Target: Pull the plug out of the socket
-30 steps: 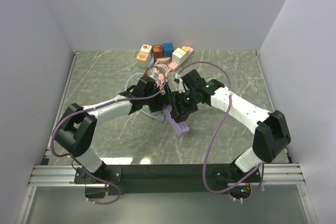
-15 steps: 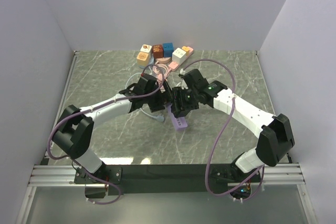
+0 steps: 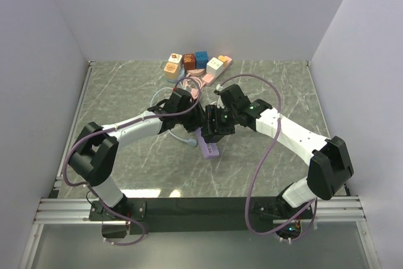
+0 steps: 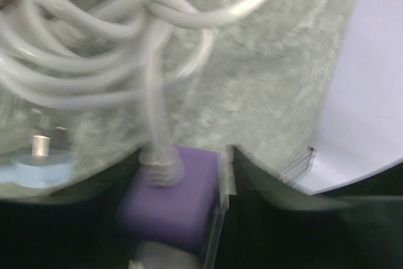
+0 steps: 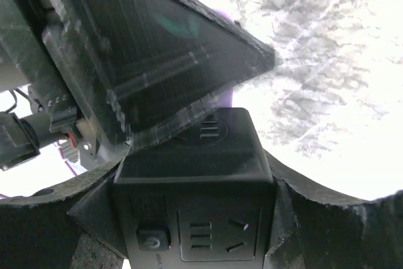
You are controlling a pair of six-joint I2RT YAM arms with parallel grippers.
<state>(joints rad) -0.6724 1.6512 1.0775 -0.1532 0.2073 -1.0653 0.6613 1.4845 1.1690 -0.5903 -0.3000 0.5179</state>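
Observation:
The purple power strip, with a white cable rising from its top, sits between the fingers of my left gripper (image 4: 182, 155). Both fingers are closing on its sides. In the top view the left gripper (image 3: 200, 128) and right gripper (image 3: 211, 131) meet at the table's middle, with the purple power strip just below them. My right gripper (image 5: 195, 187) is shut on a black cube socket (image 5: 195, 218), which fills the space between its fingers. The left gripper's dark finger (image 5: 157, 61) lies across the socket's far top, hiding where power strip and socket join.
A tangle of white cable (image 4: 126, 29) lies beyond the power strip. A pale blue plug (image 4: 41, 162) with bare prongs rests to the left. Several coloured cube sockets (image 3: 189, 62) and pink cables (image 3: 195, 83) sit at the back of the marble table (image 3: 126, 162).
My left gripper's fingers have narrowed from wide open onto the purple power strip. My right gripper and the purple power strip shifted slightly left.

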